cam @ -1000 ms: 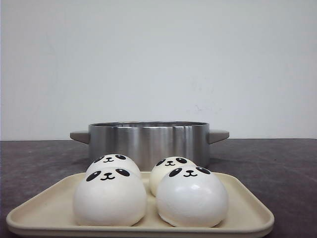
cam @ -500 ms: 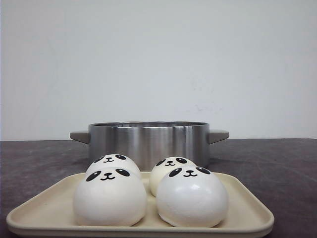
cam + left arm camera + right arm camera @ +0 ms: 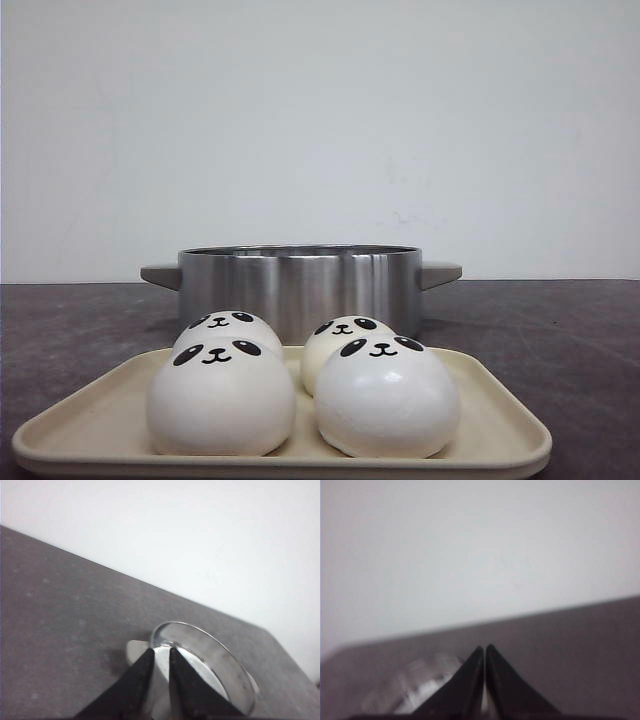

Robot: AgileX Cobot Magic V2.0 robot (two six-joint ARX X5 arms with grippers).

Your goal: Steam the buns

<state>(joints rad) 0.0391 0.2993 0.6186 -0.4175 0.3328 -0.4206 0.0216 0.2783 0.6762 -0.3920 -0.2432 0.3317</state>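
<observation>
Four buns are seated on a tray point(image 3: 500, 425) in two rows. The front-left bun point(image 3: 221, 398) and the front-right bun point(image 3: 387, 398) are placed just beside each other near the tray's front rim. The rear-left bun point(image 3: 230, 328) and the rear-right bun point(image 3: 340, 340) are partly hidden behind them. Each bun is white, smooth and domed, and is marked with black oval eyes, a small nose and a mouth. No brand, label or readable writing is seen on any item.

The tray is cream-coloured, with a low raised rim, and is set on the dark counter point(image 3: 580, 330). A steel pot point(image 3: 300, 285) is placed just behind the tray, with a short grey handle projecting at each side. The pot's interior is not shown in the front view. A plain pale wall point(image 3: 320, 120) is seen behind the counter.

Neither hand is visible in the front view. In the left wrist view, the left hand point(image 3: 161, 652) is shown with a narrow gap between its black fingers; nothing is held, and the pot rim point(image 3: 210, 645) is seen beyond the tips. In the right wrist view, the right hand point(image 3: 484, 649) is shown with its fingertips nearly together and nothing between them; the picture is blurred, and the pot point(image 3: 415, 687) appears as a pale smear on the counter beyond the fingers.
</observation>
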